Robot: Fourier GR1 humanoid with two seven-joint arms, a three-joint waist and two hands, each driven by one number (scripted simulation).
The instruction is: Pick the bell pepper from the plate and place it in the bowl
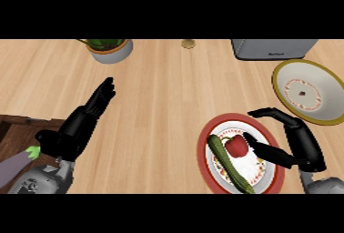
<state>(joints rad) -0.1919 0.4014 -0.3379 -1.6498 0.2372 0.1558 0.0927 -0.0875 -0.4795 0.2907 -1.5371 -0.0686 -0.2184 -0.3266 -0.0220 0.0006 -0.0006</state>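
Note:
A red bell pepper (pixel 235 145) lies on a red-rimmed white plate (pixel 209 132) at the lower right, beside a long green cucumber (pixel 228 164). My right hand (pixel 295 141) hovers over the plate's right side, open, its thumb reaching toward the pepper and its fingers arched above the far rim. The bowl (pixel 310 91), white with a yellow-green rim, stands just beyond, at the right edge. My left hand (pixel 87 116) rests open at the left with straight fingers, holding nothing.
A potted plant (pixel 109 49) stands at the back left, a small jar (pixel 189 43) at the back centre, and a grey toaster (pixel 272 49) at the back right. An eggplant (pixel 17 164) lies in a dark wooden tray at the counter's lower left.

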